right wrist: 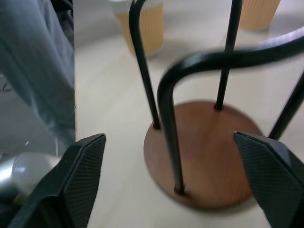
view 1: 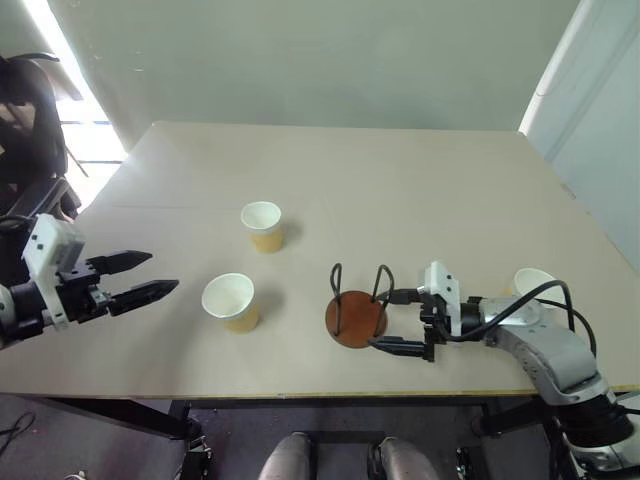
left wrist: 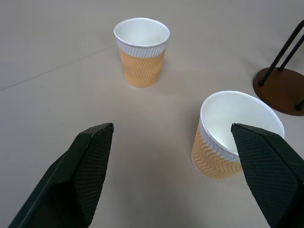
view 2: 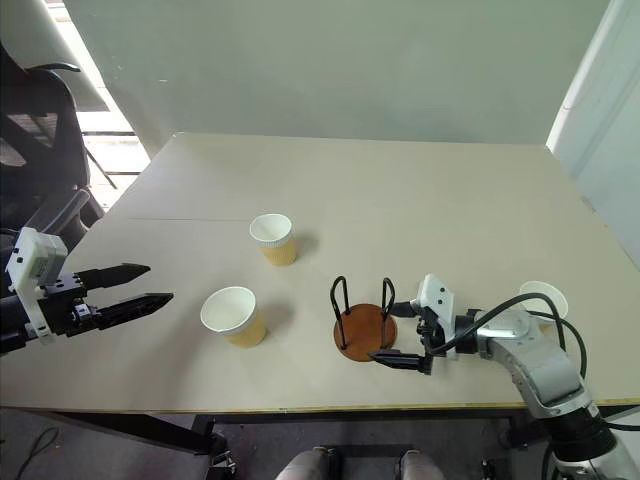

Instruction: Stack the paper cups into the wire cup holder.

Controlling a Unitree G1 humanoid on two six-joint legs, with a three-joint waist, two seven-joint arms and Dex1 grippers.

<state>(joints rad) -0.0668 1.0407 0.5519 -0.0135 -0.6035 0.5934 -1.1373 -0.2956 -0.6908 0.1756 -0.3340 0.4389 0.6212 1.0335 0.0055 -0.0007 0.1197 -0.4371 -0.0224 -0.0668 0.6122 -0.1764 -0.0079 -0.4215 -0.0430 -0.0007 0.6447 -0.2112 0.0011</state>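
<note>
The wire cup holder [view 1: 356, 318], a reddish-brown disc with two black wire loops, stands empty near the table's front edge. My right gripper [view 1: 397, 321] is open just right of it, with one finger on each side of the disc's right edge and a wire between them [right wrist: 166, 118]. One paper cup [view 1: 262, 225] stands upright at mid-table. A second [view 1: 229, 300] stands left of the holder. A third [view 1: 533, 282] peeks out behind my right arm. My left gripper [view 1: 160, 272] hovers open and empty left of the second cup [left wrist: 235, 135], pointing toward it.
The tan table [view 1: 400, 170] is bare behind the cups. Its front edge runs just below the holder. A black chair [view 1: 30, 120] stands off the table's left side, and a pale wall panel [view 1: 590, 100] rises at the right.
</note>
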